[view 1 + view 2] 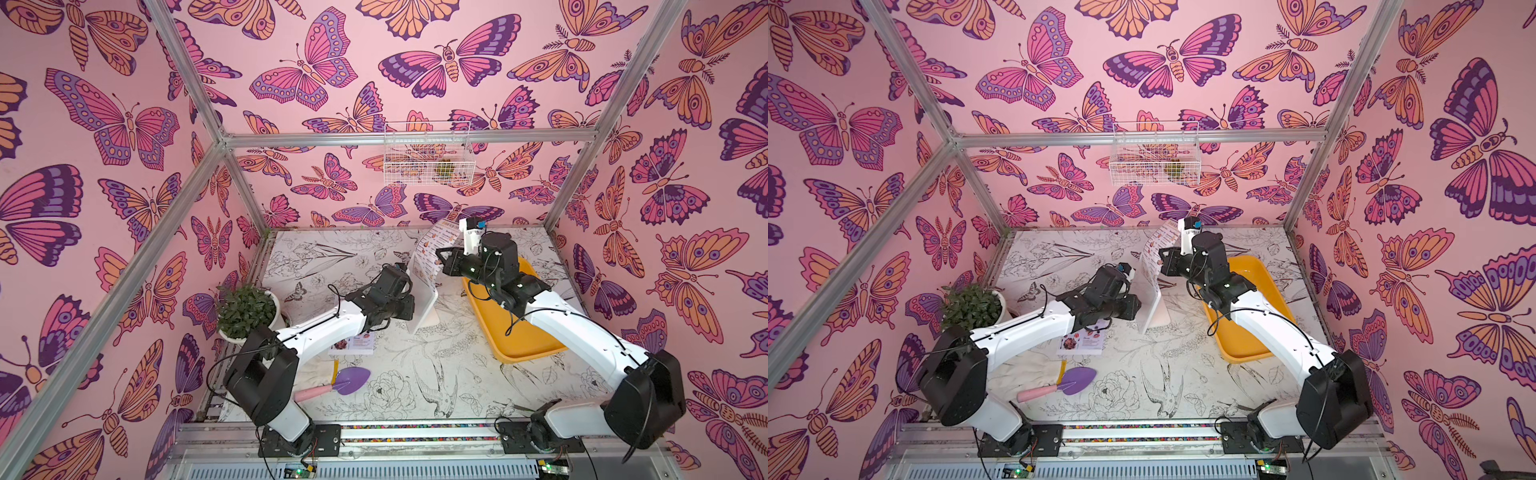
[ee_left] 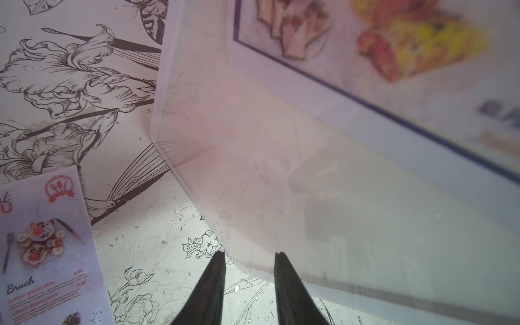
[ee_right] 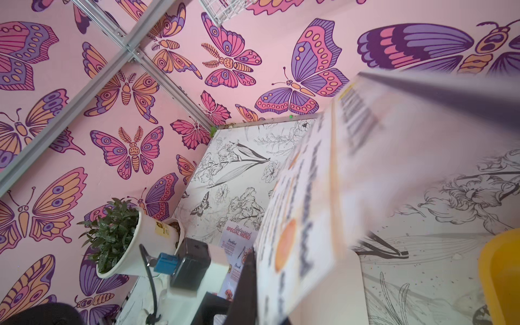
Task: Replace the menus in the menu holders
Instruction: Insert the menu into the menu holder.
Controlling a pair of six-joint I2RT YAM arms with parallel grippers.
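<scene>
My right gripper [image 1: 444, 258] was pinched shut on the white menu [image 1: 430, 255]. The sheet curled up above the menu holder [image 1: 424, 309], which stood near the middle of the worktop, just beside the yellow tray [image 1: 519, 336].

I judged the swap about half done. The pink menu [image 1: 353, 344] lay flat on the worktop, left of the middle and out of the holder. The white sheet looked only partly down in the slot, and the panel's lower part showed bare in my left wrist view. Seating it fully was left to do.

My left gripper [image 2: 250, 254] had its fingers part-way apart with the holder's lower corner between them; whether they pressed on it I could not tell. My right wrist view blurred the sheet, and in both top views my left arm hid part of the pink menu.
</scene>
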